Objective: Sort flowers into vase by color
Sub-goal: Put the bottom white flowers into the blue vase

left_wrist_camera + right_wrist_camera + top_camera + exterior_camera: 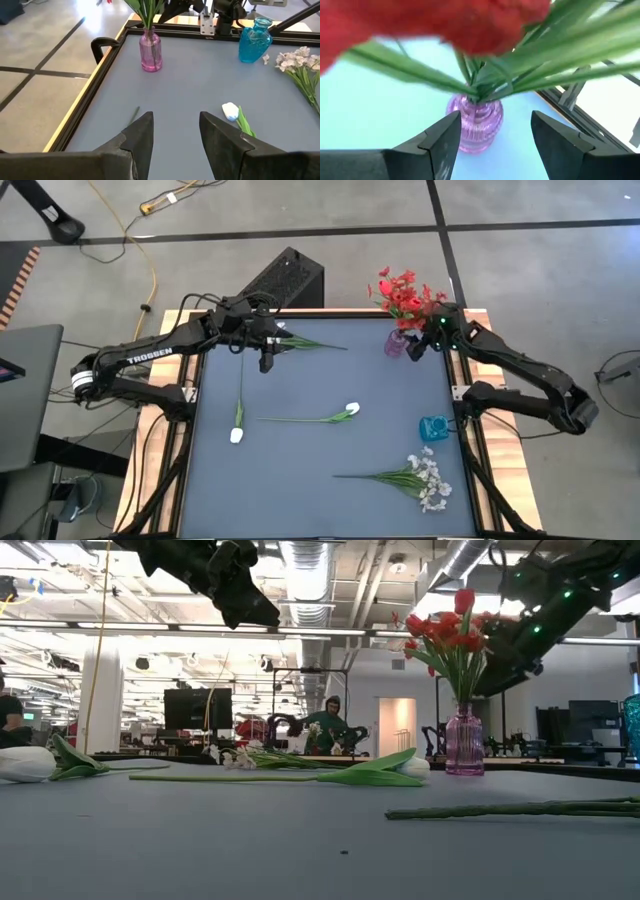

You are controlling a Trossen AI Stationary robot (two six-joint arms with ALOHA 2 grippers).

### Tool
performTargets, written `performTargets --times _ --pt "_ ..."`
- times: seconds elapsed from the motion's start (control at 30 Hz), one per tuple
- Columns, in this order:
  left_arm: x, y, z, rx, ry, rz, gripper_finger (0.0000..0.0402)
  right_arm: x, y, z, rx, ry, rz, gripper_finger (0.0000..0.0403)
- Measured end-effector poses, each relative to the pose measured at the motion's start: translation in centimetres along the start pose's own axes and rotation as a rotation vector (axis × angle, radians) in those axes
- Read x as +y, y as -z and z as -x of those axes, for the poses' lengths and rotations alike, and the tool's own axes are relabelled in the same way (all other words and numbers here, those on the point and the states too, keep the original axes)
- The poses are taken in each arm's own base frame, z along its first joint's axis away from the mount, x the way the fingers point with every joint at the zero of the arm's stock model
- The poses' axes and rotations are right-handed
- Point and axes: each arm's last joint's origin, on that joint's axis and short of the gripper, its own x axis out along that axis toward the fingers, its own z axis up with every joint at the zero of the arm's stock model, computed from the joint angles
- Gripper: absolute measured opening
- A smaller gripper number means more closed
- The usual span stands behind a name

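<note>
We see red flowers (405, 292) upright in the pink vase (396, 343), crowding the spread-fingered, empty right gripper (492, 137). White tulips (345, 413) lie flat, probably crosswise; the blue vase (434, 428) stands apart. The left gripper (175, 132) hovers unclenched.

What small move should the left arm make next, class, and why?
Probably lower the left gripper onto the green stem lying just beside it. Its jaws are open and empty, white flowers still lie on the table, and the blue vase is empty, while the red flowers already stand in the pink vase by the right gripper.
</note>
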Motion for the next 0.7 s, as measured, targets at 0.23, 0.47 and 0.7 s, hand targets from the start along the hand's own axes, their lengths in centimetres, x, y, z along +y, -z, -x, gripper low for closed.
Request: performTargets --times 0.23,0.47,0.7 --pt "0.0 -0.1 0.0 -0.014 -0.002 0.004 0.0148 0.2 0.1 1.9 -0.058 -0.005 0.003 0.0267" --pt "0.0 -0.2 0.0 -0.016 -0.002 0.011 0.0148 0.1 0.1 3.2 -0.104 0.024 -0.041 0.0265" --pt "-0.2 -0.2 -0.1 -0.022 0.005 0.013 0.0148 0.2 1.1 1.6 0.071 0.000 -0.043 0.0265"
